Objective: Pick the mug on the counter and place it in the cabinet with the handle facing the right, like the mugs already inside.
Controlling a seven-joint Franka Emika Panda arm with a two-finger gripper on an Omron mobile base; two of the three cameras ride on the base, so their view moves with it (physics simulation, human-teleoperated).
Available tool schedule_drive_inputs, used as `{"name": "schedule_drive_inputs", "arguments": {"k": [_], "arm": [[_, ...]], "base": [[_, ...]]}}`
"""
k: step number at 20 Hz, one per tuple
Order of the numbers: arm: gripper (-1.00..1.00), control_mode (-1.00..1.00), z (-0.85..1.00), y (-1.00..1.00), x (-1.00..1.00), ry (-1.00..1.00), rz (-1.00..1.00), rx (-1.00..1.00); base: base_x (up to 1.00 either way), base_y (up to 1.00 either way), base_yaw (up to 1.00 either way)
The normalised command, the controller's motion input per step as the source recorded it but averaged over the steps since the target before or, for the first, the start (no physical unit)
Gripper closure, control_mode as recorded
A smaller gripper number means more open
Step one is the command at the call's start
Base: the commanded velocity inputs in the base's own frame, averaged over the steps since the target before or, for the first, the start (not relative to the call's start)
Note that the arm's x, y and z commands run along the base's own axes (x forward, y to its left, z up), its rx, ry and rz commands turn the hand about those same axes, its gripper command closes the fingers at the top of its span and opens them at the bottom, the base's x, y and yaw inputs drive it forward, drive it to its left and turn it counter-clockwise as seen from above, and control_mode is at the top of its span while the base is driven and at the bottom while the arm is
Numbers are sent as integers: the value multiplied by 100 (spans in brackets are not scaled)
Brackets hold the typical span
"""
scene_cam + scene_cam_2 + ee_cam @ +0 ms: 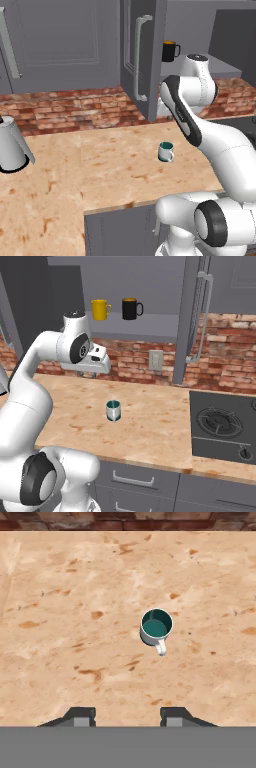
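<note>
The gripper (127,718) was open wide and held nothing. It hung high over the tabletop (60,637) and looked straight down. The mug (156,625) stood upright far below it, ahead of the fingers and a little toward the right one. Its handle (160,648) pointed back toward the gripper.

Glossy white rounded arm (220,145) with dark joint bands.
</note>
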Motion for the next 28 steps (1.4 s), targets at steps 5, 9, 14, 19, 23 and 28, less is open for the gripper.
{"name": "schedule_drive_inputs", "arguments": {"k": [5, 9, 14, 19, 23, 28], "arm": [[-100, -100, -5, 0, -24, 0, 1, 0], [-100, -100, -17, 0, -50, -4, 4, 0], [-100, -100, -25, -4, -37, -1, 5, 0], [-100, -100, -34, -5, -33, -2, 7, -4], [-100, -100, -36, -8, -15, 0, 9, -10], [-100, -100, -38, -6, -14, 0, 10, -11]], "base": [[0, 0, 0], [0, 0, 0], [0, 0, 0], [0, 0, 0], [0, 0, 0], [0, 0, 0]]}}
